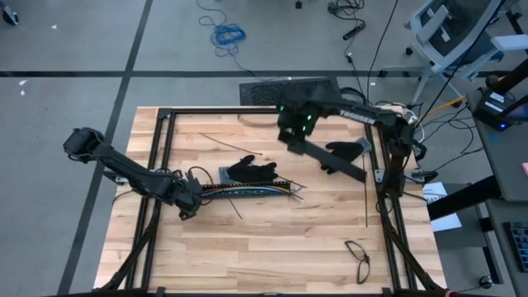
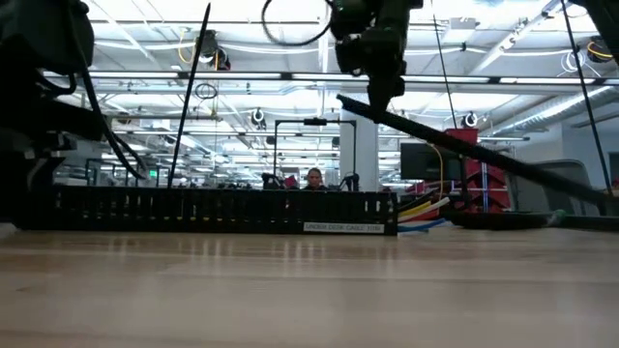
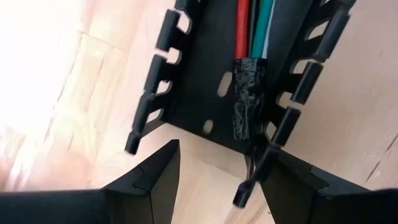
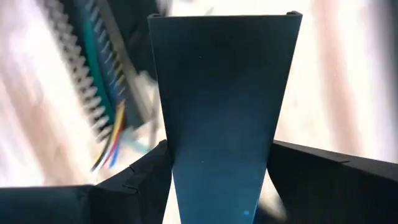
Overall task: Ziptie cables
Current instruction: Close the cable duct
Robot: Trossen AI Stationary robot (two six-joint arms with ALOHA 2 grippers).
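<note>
The cables lie bundled inside a long black slotted bar on the table; their coloured ends stick out of its right end. In the left wrist view they show red, green and white, wrapped in black tape. My left gripper is open at the bar's left end, one finger to each side of one slotted side wall. My right gripper is over the far middle of the table, shut on a long flat black cover strip. My left gripper: one comb tooth of the slotted bar lies right by one finger; whether they touch, I cannot tell. My right gripper pinches the cover strip near its upper end, across its width, from above. The strip slants down toward the table's right; whether its low end rests on anything, I cannot tell.
Two black gloves lie on the table, one by the bar, one under the strip's low end. Thin straight black strips lie at the far side and on the right. A black wire loop sits near right. A black frame rims the table.
</note>
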